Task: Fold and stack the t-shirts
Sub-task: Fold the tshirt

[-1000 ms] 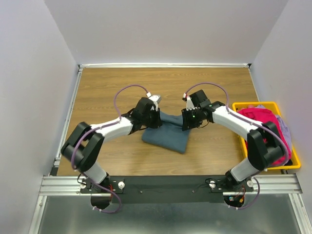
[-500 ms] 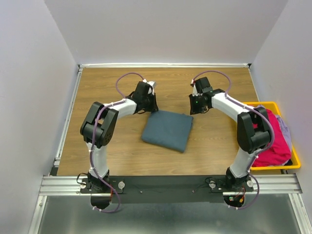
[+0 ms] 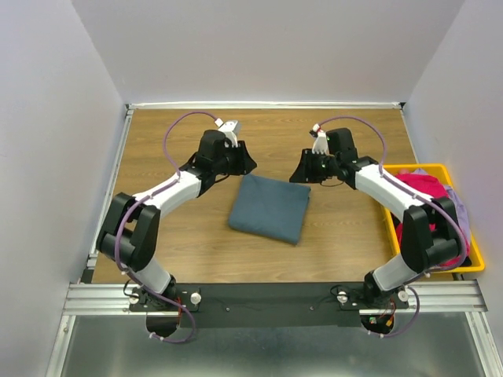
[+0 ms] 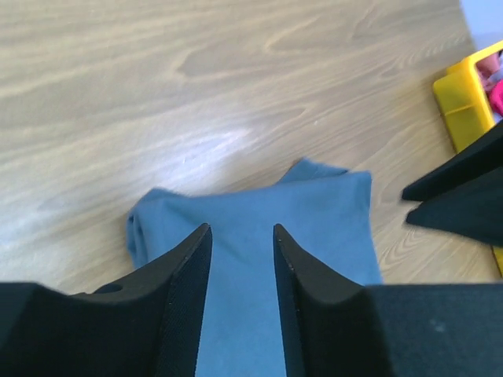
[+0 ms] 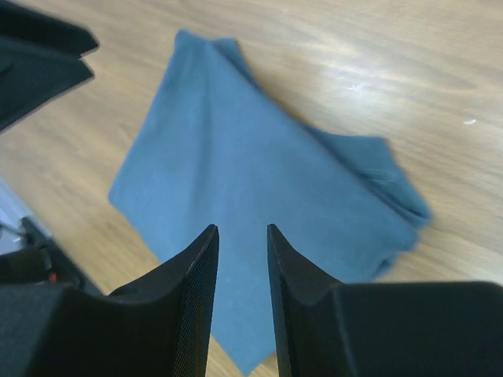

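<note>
Left wrist view: the left end effector (image 4: 241, 229) masks the near part of the slate blue-grey t-shirt (image 4: 322, 228), which also runs off the bottom edge. The yellow bin (image 4: 464, 110) is cut by the right edge, and its magenta-pink t-shirt (image 4: 497, 90) shows only as a sliver.

Top view, right side: the right arm (image 3: 389, 191) covers much of the bin's contents. The pale cloth (image 3: 460, 207) there is too small to identify.

Right wrist view, lower left: the dark hardware (image 5: 31, 251) is blurred and cannot be identified.

Bright, even light falls from overhead, leaving only faint, soft shadows. A pale sheen lies on the desk (image 4: 236, 141) just beyond the left gripper (image 4: 242, 232), and another beyond the right gripper (image 5: 242, 229). Both wrist views are soft, the right one blurrier.
</note>
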### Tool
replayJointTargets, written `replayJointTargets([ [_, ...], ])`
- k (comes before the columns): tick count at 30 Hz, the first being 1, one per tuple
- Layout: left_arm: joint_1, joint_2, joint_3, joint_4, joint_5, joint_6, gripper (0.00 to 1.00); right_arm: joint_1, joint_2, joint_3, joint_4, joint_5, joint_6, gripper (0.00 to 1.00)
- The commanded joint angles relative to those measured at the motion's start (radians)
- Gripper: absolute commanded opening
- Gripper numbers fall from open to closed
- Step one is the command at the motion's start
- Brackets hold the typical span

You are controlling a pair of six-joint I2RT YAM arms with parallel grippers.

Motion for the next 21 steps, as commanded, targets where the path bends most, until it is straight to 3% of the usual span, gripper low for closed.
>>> replayJointTargets([
  [1, 0.009, 0.098, -0.034, 0.096, 0.052, -0.034, 0.42, -0.038, 0.062, -0.113, 0.177, -0.181, 0.069, 0.38],
  [11, 0.072, 0.338, 0.060, 0.118, 0.092, -0.060, 0.20, -0.170, 0.360, -0.151, 0.428, -0.341, 0.098, 0.37],
  [19, 0.130, 0.358, 0.083, 0.117, 0.133, -0.094, 0.19, -0.224, 0.448, -0.026, 0.432, -0.379, 0.123, 0.36],
  [21, 0.131, 0.312, 0.088, 0.098, 0.133, -0.098, 0.27, -0.222, 0.414, -0.010, 0.435, -0.407, 0.167, 0.37],
])
